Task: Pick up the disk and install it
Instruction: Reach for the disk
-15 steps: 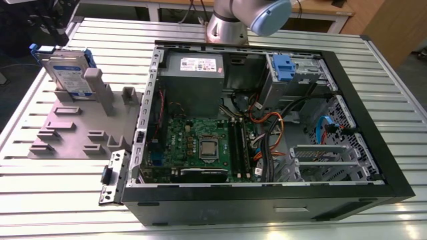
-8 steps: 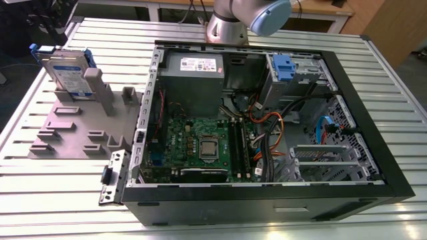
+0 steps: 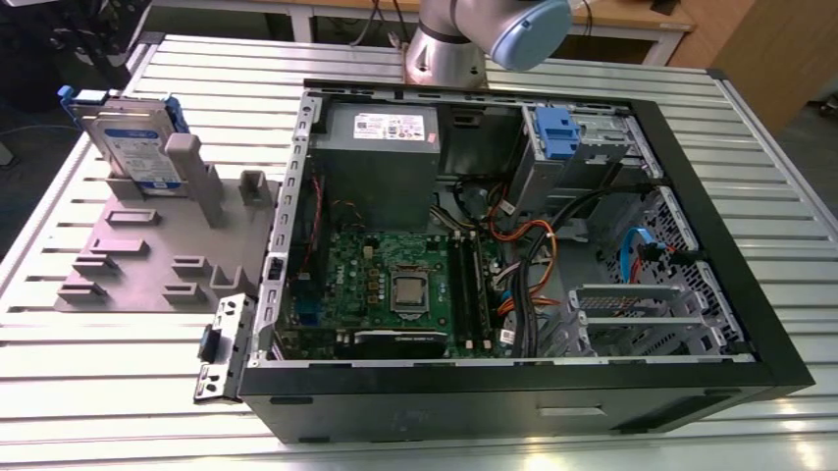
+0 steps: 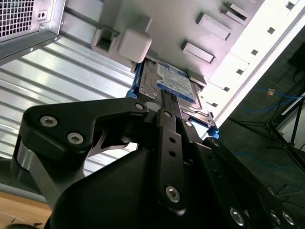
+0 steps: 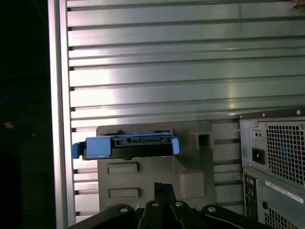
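The disk [image 3: 131,147] is a silver-grey drive with a white-and-blue label in a blue carrier. It stands on edge in a slot of the grey fixture plate [image 3: 144,257], at the exterior view's left. In the first wrist view the disk [image 5: 127,145] shows edge-on, some way beyond my gripper [image 5: 164,187], whose fingers are together with nothing between them. In the second wrist view the gripper [image 4: 167,98] points at the disk's label [image 4: 177,83], still apart from it.
An open computer case [image 3: 681,196] lies beside the fixture, with a grey power-supply box [image 3: 380,147], a motherboard [image 3: 392,285] and a drive bay with a blue clip [image 3: 556,132]. Everything rests on a ribbed metal table [image 3: 131,392]. My arm [image 3: 485,39] rises behind the case.
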Controlling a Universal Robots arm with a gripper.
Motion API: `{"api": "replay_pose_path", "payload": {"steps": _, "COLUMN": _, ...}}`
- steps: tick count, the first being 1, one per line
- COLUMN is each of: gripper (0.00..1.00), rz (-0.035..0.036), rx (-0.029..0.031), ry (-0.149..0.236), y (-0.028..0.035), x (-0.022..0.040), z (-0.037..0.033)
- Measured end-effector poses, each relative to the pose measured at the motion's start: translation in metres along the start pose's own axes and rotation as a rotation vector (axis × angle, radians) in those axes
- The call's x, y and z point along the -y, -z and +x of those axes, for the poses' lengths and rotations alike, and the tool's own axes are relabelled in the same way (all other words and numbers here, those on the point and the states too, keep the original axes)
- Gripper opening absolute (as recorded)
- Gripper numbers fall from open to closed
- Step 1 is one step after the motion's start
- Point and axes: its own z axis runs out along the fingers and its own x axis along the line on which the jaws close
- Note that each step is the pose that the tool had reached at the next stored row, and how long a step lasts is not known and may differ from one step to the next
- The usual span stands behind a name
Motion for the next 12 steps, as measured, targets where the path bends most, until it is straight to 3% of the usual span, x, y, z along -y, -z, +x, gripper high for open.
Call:
{"api": "replay_pose_path", "payload": {"steps": 6, "gripper": 0.11, "rz": 0.0003, "rx": 0.0001, "ry": -0.004, "y": -0.0011, "x": -0.0052, "z": 0.0089}}
{"api": "replay_pose_path", "payload": {"steps": 12, "gripper": 0.11, "rz": 0.007, "rx": 0.0009, "ry": -0.006, "y": -0.007, "x": -0.0122, "z": 0.029}}
